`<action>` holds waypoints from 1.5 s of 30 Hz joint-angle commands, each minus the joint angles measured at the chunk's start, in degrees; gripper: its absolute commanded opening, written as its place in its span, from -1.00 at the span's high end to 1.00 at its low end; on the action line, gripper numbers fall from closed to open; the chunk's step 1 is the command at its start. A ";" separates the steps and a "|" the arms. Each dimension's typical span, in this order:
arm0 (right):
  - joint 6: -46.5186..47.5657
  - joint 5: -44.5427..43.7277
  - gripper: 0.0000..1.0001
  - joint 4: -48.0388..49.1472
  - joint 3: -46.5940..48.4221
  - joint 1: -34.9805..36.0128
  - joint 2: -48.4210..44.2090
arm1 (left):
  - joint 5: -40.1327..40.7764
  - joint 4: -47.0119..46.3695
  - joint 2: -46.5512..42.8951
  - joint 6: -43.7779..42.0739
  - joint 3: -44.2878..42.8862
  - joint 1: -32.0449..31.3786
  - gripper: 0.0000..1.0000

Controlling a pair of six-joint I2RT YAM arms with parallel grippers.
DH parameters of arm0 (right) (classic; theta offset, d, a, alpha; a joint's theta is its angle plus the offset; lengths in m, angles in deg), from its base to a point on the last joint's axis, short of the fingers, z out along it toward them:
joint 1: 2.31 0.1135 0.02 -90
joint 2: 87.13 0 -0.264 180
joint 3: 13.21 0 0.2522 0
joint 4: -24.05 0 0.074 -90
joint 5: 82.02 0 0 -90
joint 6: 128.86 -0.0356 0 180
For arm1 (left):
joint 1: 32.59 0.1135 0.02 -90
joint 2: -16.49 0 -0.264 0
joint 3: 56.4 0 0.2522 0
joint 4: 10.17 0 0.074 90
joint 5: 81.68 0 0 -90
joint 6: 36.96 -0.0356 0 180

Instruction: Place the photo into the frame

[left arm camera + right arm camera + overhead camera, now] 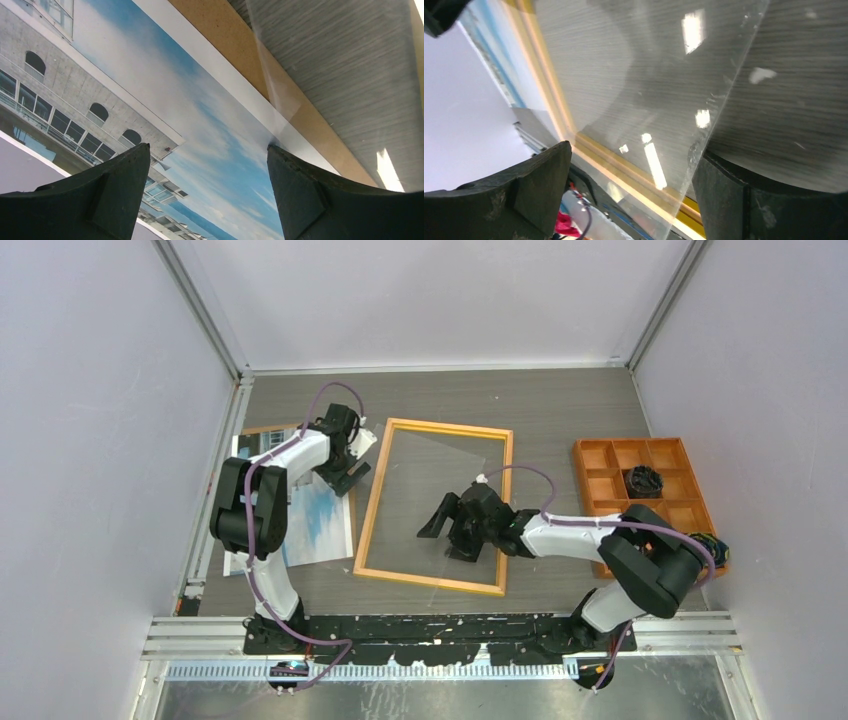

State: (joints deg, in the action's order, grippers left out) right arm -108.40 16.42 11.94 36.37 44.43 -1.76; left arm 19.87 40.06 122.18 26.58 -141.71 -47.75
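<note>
The work surface is a grey table with wood grain (560,405), closed in by pale walls on three sides. From the top view, the large thin rectangular frame with wood-coloured edges (372,510) lies flat in the middle of the table, and a clear transparent sheet (440,455) lies on it, turned a little against the frame. At the left of the frame, the thin rectangular photo of blue sky and grey-white buildings (322,525) lies picture side up on a plain brown backing board (262,430), outside the frame. The left gripper (350,472) is above the far right part of the photo, and the right gripper (448,538) is over the near half of the frame. An orange tray with compartments (600,455) stands at the right, with a small black object (645,480) in one compartment. In the left wrist view, the left gripper (207,165) has its jaws wide apart and holds nothing; under it are the photo (190,115), its white border, the brown board (230,45) and a corner of the clear sheet (280,95). In the right wrist view, the right gripper (631,160) is also spread wide with nothing between the fingers. Below it the clear sheet (634,90) covers the yellow edge of the frame (549,100), and the sheet's edge runs close to one black finger (734,200); if they touch, I cannot tell.
</note>
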 commanded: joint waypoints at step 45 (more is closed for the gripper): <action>22.16 6.71 0.98 -7.47 1.36 -13.80 -6.62 | -2.98 10.56 -2.48 3.15 -14.84 2.15 -1.00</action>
State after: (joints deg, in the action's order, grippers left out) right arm -90.98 16.55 11.11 37.74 32.76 -9.59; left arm 17.53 49.83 121.24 28.61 -154.91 -45.59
